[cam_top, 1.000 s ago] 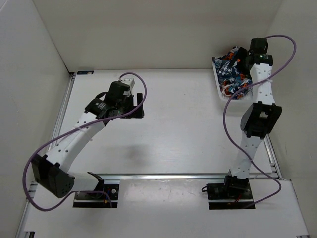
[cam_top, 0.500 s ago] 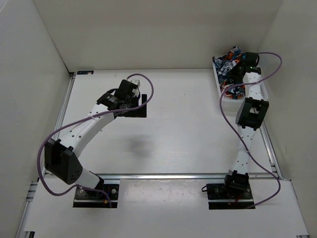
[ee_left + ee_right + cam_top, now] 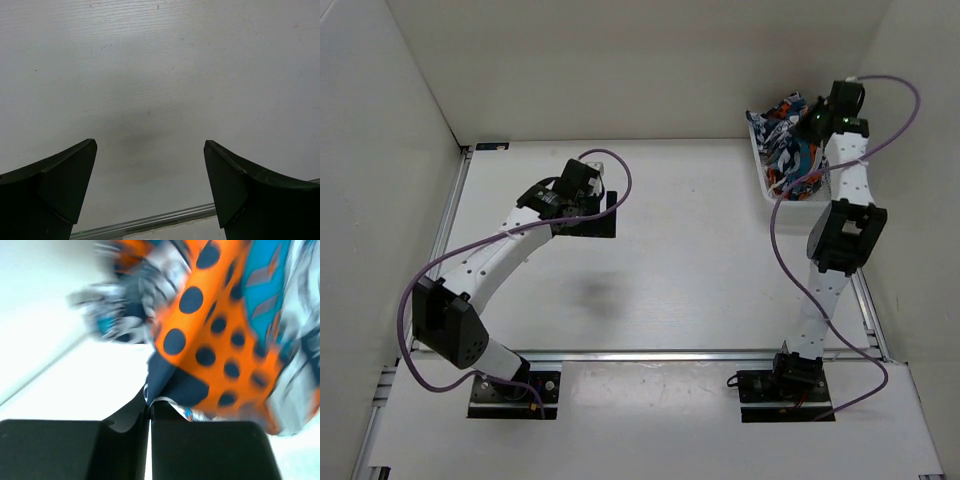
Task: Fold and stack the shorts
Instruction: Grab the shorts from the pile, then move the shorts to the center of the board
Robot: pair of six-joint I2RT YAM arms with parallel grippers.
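Observation:
The shorts lie crumpled in a white basket at the back right; the teal, orange and navy print is bunched in folds there. My right gripper hangs over the basket, shut on a fold of the shorts. In the right wrist view the jaws meet at the right gripper, pinching a navy and orange dotted edge, and the picture is blurred. My left gripper hovers open over bare table left of centre. Nothing lies between the open jaws of the left gripper.
White walls close in the table on the left, back and right. A metal rail runs across the near side in front of the arm bases, and a rail shows below the left fingers. The basket stands against the right wall.
The right gripper dropped into the basket, shut on a fold of the shorts and has risen a little with it. The left arm reached slightly right early on, then held still.

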